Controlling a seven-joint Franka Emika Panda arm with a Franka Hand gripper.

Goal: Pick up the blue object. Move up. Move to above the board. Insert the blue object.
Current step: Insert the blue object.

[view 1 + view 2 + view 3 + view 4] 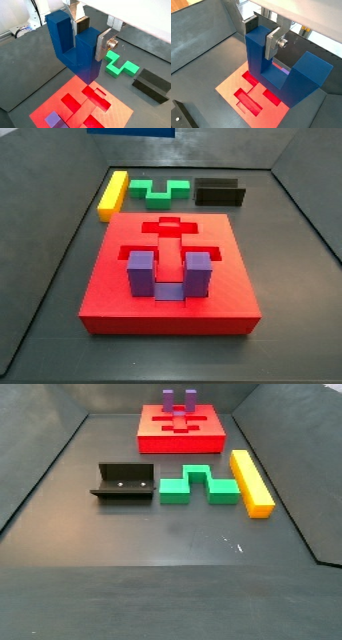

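My gripper (pixel 90 37) is shut on the blue object (pixel 77 50), a dark blue U-shaped block, clamping one of its prongs between the silver fingers. Both show in both wrist views; the gripper (pixel 261 34) holds the blue object (pixel 271 65) in the air above the near part of the red board (pixel 73 102), which also shows beneath it in a wrist view (pixel 231 85). The board lies in both side views (pixel 234 298) (pixel 154 439). The gripper is out of frame in the side views; the blue object shows only at the top edge of the first.
A purple U-shaped block (pixel 167 276) stands in a board recess. Beside the board lie a green block (pixel 163 191) (pixel 119 65), a yellow bar (pixel 114 194) and the dark fixture (pixel 219 193) (pixel 150 84). Grey walls enclose the floor.
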